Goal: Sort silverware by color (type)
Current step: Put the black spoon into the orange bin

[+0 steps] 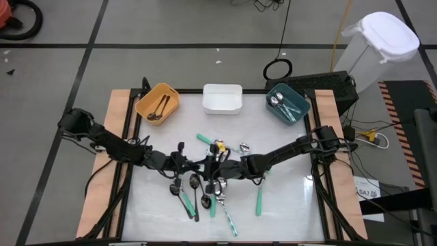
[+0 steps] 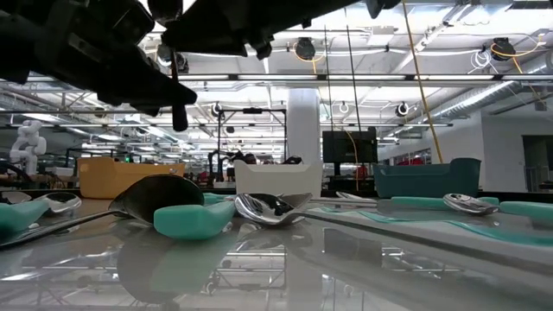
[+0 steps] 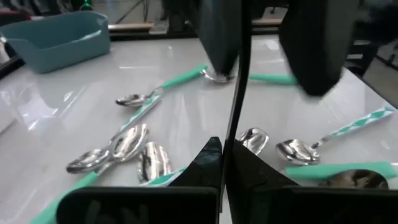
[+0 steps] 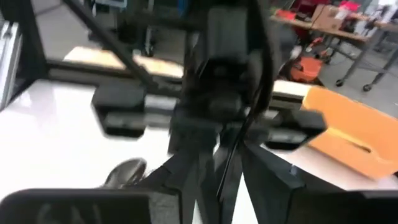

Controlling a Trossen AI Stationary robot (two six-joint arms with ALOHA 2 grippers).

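Left gripper [image 1: 194, 166]: mid-tabletop, jaws clamped on a thin black spoon handle [image 3: 235, 112], as if taking it over.
Right gripper [image 1: 224, 166]: facing it, jaws half apart, apparently letting go.
Spoons [image 1: 205, 195]: loose pile below; few sorted in orange bin [image 1: 145, 102], teal bin [image 1: 300, 102].

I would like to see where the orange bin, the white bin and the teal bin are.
orange bin [image 1: 169, 93]: high view, on its right rim.
white bin [image 1: 222, 100]: high view, on its bare floor.
teal bin [image 1: 298, 100]: high view, on its right rim.
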